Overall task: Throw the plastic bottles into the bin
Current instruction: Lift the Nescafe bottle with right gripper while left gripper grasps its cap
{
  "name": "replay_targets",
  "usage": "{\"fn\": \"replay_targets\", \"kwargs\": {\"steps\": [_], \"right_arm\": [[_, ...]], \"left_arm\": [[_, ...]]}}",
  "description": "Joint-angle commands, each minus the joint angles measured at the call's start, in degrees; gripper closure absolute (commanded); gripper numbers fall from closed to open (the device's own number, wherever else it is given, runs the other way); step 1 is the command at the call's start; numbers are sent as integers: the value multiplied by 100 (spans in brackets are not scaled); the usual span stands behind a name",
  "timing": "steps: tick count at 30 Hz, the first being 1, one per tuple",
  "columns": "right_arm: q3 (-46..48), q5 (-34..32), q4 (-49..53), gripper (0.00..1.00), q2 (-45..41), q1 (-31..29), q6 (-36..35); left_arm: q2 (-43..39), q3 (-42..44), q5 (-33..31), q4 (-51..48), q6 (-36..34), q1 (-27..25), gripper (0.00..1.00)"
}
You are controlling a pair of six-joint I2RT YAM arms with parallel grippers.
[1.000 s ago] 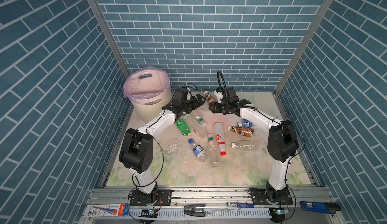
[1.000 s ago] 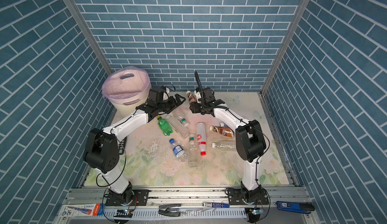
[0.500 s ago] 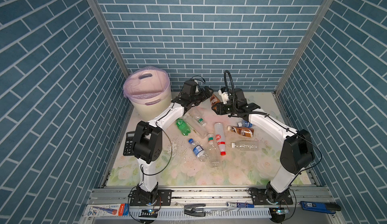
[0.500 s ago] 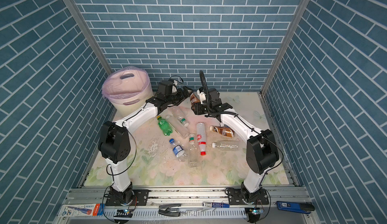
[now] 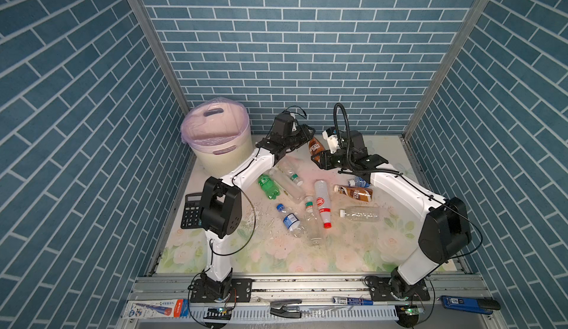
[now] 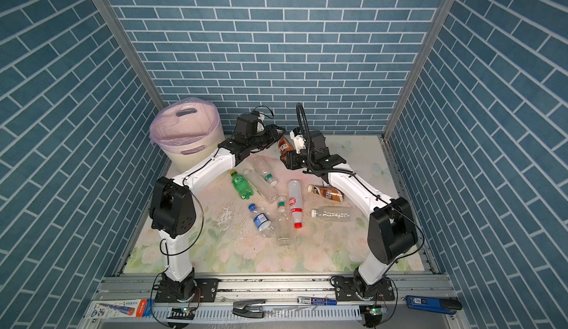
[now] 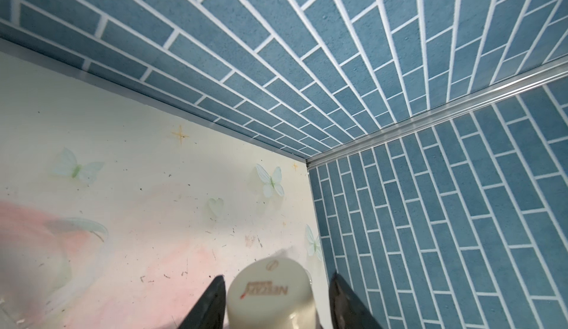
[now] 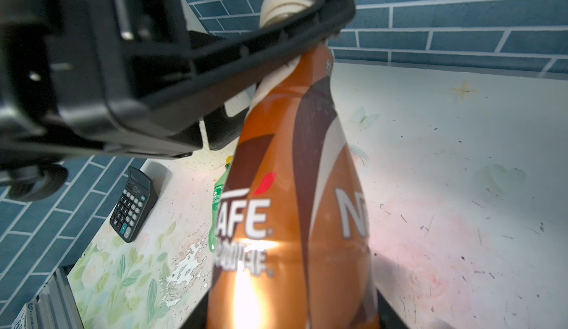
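Observation:
A brown-labelled plastic bottle (image 5: 315, 149) (image 6: 284, 148) (image 8: 292, 204) stands tilted in the air above the back of the table. My right gripper (image 5: 319, 160) (image 8: 292, 315) is shut on its lower body. My left gripper (image 5: 308, 136) (image 7: 276, 276) reaches in from the left, and the bottle's cream cap (image 7: 272, 290) sits between its jaws. One finger touches the cap and a gap shows at the other. The bin (image 5: 224, 161) (image 6: 187, 155), cream with a pink bag, stands at the back left. Several more plastic bottles lie mid-table, among them a green one (image 5: 269, 186).
A black calculator (image 5: 191, 210) (image 8: 133, 204) lies by the left wall behind the left arm's elbow. A white bottle with a red cap (image 5: 322, 203), a brown one (image 5: 353, 192) and a clear one (image 5: 359, 213) lie under the right arm. Brick walls close three sides.
My left gripper has swung right to the raised bottle and narrowed around its cap. The right gripper has lifted the brown bottle up and a little toward the front while keeping its grip.

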State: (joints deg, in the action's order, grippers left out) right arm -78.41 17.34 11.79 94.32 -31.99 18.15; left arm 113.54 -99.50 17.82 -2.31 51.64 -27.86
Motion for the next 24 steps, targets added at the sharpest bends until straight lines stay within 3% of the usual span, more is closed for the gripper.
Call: {"fn": "replay_targets", "kwargs": {"steps": [1, 7, 24], "right_arm": [[142, 158, -215, 53, -225, -19, -66], [186, 190, -237, 53, -239, -22, -84], [247, 261, -271, 34, -286, -48, -88]], "left_arm": [[184, -149, -42, -15, -95, -42, 51], [187, -177, -64, -7, -175, -41, 66], [-7, -217, -303, -269, -599, -20, 71]]}}
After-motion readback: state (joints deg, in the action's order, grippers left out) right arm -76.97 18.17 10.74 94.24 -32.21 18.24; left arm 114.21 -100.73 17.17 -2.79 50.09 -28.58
